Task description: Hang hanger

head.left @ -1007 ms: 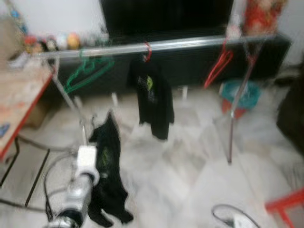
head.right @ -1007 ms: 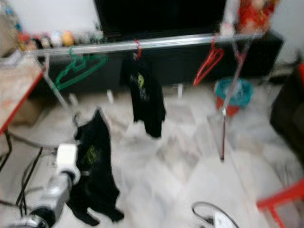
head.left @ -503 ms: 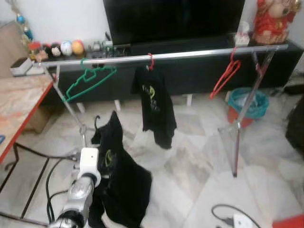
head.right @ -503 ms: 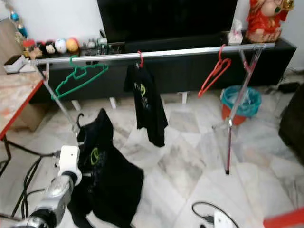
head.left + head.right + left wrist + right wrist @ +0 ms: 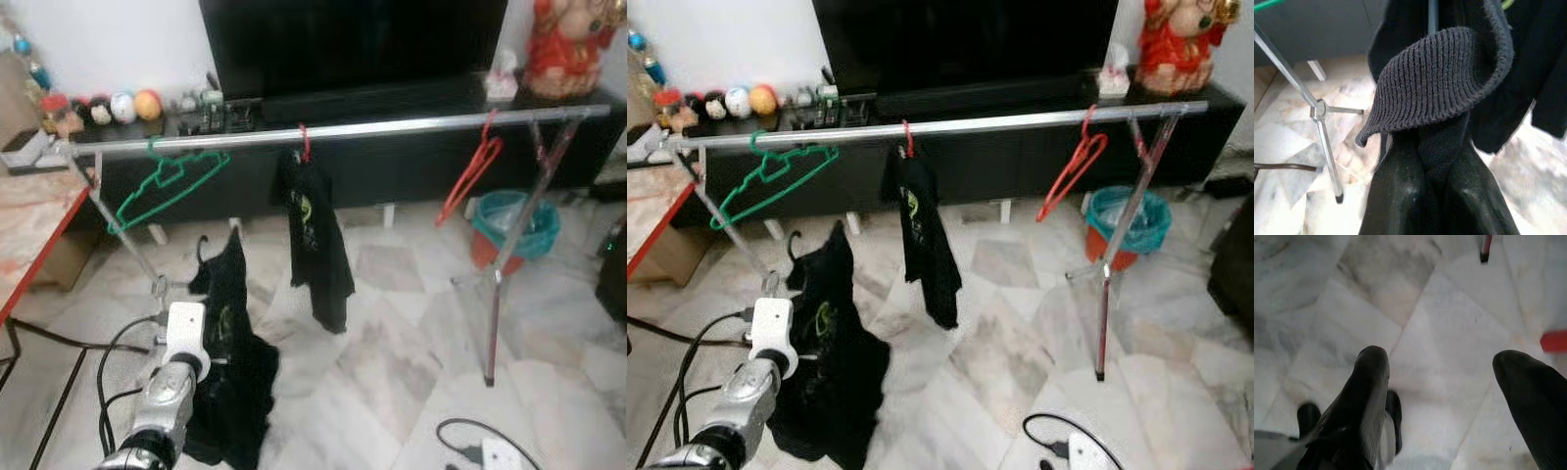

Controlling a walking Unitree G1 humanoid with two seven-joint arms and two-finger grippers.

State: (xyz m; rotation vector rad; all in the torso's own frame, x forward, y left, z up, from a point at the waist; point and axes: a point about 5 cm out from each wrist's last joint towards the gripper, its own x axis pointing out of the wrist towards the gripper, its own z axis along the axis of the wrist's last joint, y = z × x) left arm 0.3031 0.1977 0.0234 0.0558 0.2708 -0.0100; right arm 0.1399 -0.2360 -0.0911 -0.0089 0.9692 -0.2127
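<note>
While the left pincer (image 5: 1442,161) pinches the ribbed collar of a black shirt (image 5: 230,362) on its hanger (image 5: 201,247), that garment hangs below the silver rail (image 5: 333,132). Along the rail hang a green hanger (image 5: 162,181), another black shirt (image 5: 315,240) and a red hanger (image 5: 470,176). The right pincer (image 5: 1442,396) stays spread above marble floor (image 5: 1449,333).

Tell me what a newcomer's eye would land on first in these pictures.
A long silver rail crosses the room before a dark TV cabinet, carrying a green hanger toward the left, a black shirt on a red hook at the middle and a red hanger toward the right. Low on the left, the left tool is shut on a second black shirt on a hanger, held up below the rail.
</note>
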